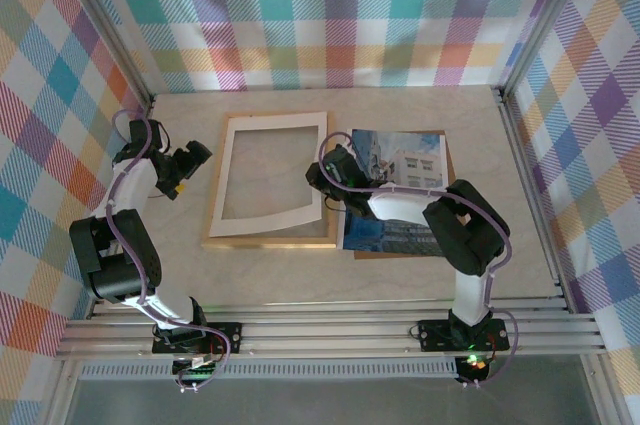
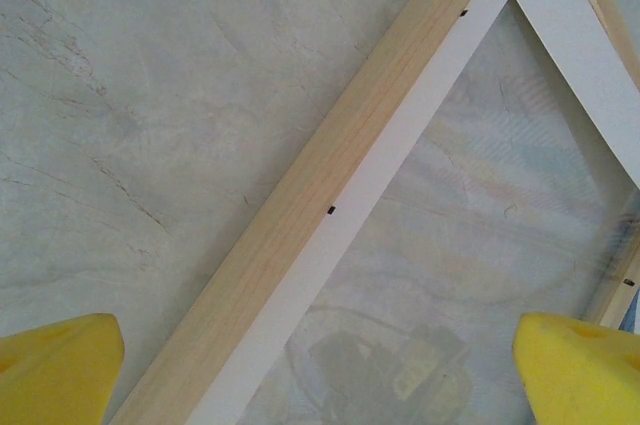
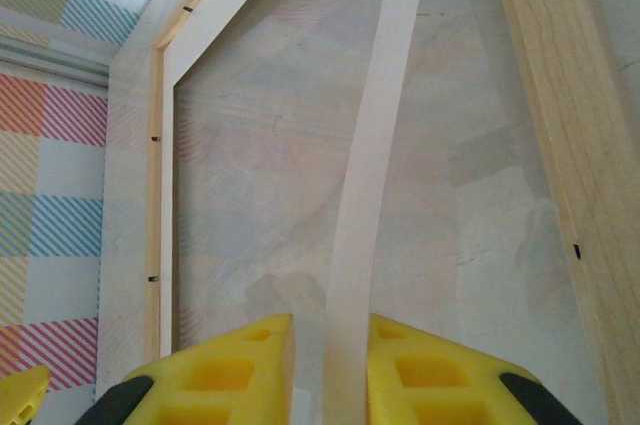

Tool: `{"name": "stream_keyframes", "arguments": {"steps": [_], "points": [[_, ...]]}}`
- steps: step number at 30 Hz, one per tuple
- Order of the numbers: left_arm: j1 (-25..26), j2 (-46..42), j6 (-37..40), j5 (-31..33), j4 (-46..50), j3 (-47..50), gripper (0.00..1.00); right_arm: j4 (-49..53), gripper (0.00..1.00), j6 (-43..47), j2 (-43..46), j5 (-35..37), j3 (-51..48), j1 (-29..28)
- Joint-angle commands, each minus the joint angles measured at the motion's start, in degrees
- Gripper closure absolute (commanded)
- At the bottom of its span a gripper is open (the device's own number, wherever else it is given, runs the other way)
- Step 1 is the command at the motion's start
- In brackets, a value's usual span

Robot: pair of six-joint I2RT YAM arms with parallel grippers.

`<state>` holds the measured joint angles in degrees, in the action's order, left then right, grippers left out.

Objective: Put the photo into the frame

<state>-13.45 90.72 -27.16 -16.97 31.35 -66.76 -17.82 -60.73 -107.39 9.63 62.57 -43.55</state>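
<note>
The frame of light golden wood lies flat left of centre, its wooden side crossing the left wrist view. A white mat border rests in it, with its right side lifted. My right gripper is opening around that right strip of the mat, which runs between the yellow fingers. The frame's wooden rail lies just to the right of them. The photo of blue buildings lies on a brown backing board right of the frame, partly under my right arm. My left gripper hovers open beside the frame's left side.
Plaid cloth walls enclose the marble-look table at the back and sides. Aluminium rails run along the near edge. Bare table shows behind the frame and right of the backing board.
</note>
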Motion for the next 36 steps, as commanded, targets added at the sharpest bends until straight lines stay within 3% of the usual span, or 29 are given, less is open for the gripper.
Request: {"name": "stream_keyframes", "arguments": {"steps": [1, 4, 9, 27, 28, 36], "points": [[0.8, 0.7, 1.0, -0.6, 0.8, 0.3, 0.0, -1.3, 0.74, 0.7, -0.7, -0.3, 1.2, -0.5], [0.7, 0.6, 1.0, -0.9, 0.8, 0.3, 0.0, -0.7, 0.7, 0.4, -0.7, -0.3, 1.1, -0.5], [0.8, 0.6, 1.0, -0.8, 0.8, 0.3, 0.0, 1.6, 0.54, -0.3, -0.5, -0.4, 1.2, -0.6], [0.9, 0.4, 1.1, -0.7, 0.9, 0.2, 0.0, 24.0, 0.35, 4.2, -2.5, -4.6, 11.6, -0.6], [0.9, 0.4, 1.1, -0.7, 0.9, 0.2, 0.0, 25.2, 0.29, 4.7, -2.8, -4.6, 12.3, -0.5], [1.0, 0.2, 1.1, -0.7, 0.9, 0.3, 0.0, 33.1, 0.14, 7.9, -5.2, -6.2, 17.3, -0.5]]}}
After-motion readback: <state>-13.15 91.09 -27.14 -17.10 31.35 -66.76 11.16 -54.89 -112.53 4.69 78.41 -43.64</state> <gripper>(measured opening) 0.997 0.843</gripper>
